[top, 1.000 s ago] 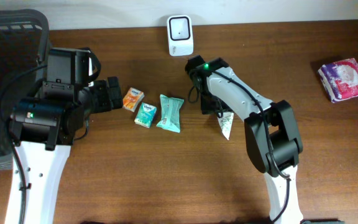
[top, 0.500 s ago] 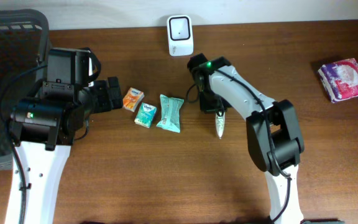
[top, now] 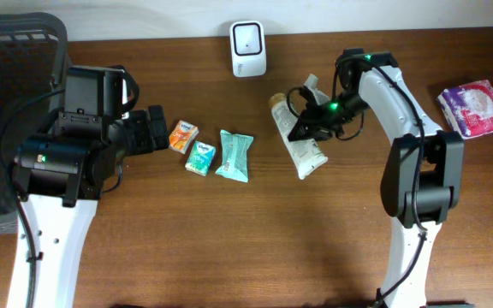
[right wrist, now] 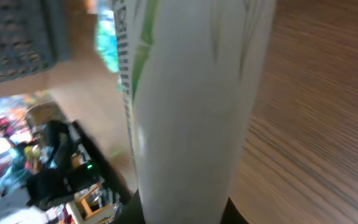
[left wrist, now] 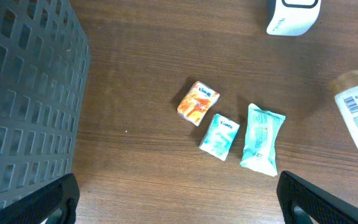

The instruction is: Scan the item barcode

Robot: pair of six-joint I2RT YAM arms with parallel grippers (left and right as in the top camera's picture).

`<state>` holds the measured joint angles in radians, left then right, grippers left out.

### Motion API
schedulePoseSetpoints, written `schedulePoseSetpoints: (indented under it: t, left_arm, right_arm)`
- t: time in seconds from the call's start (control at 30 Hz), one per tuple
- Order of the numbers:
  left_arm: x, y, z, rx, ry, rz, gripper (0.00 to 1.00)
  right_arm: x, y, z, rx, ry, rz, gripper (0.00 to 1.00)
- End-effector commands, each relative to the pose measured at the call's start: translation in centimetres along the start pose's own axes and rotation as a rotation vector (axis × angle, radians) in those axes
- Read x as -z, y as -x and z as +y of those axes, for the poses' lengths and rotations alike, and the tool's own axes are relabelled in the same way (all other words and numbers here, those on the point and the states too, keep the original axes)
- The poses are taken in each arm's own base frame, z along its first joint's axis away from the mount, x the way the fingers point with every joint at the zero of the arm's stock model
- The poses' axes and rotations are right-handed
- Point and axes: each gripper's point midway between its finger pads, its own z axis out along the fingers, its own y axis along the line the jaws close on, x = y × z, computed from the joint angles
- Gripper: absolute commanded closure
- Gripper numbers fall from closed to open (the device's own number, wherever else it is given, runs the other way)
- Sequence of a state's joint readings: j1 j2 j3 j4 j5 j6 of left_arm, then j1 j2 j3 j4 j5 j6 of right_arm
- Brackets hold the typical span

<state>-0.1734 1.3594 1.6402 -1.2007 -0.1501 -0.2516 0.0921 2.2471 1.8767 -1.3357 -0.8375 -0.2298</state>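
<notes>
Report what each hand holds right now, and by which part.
The right hand grips the white tube around the middle of its body. The left hand is open and holds nothing.

1. A basket (top: 15, 51) is placed at the far left of the table (top: 229, 248).
2. A scanner (top: 248, 49) is set at the rear edge, near the centre.
3. Three packets are laid in a row left of centre. A small packet (top: 183, 136) comes first, a second small packet (top: 200, 158) lies just right of it and slightly nearer the front, and a longer packet (top: 234, 155) lies just right of that.
4. A tube (top: 302, 156) is located right of the longer packet and in front of the scanner, clamped in the right gripper (top: 308, 127).
5. A tissue pack (top: 475, 109) is positioned at the far right, well apart from the rest.
</notes>
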Motion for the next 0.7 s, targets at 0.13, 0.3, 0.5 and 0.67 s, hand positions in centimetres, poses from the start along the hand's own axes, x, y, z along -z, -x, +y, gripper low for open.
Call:
schedulePoseSetpoints:
  t: [0.13, 0.3, 0.5, 0.67]
  left_arm:
    - [0.2, 0.3, 0.2, 0.011, 0.004, -0.011, 0.01]
    - [0.2, 0.3, 0.2, 0.011, 0.004, -0.011, 0.01]
    - [0.2, 0.3, 0.2, 0.011, 0.004, -0.012, 0.01]
    - [0.2, 0.3, 0.2, 0.011, 0.004, -0.012, 0.01]
  right_arm:
    - [3.0, 2.5, 9.8, 0.337, 0.483, -0.215, 0.88]
    - [3.6, 3.0, 10.7, 0.39, 0.539, -0.255, 0.88]
    - [3.6, 3.0, 10.8, 0.459, 0.53, -0.274, 0.88]
    - [3.5, 3.0, 10.6, 0.463, 0.521, -0.273, 0.89]
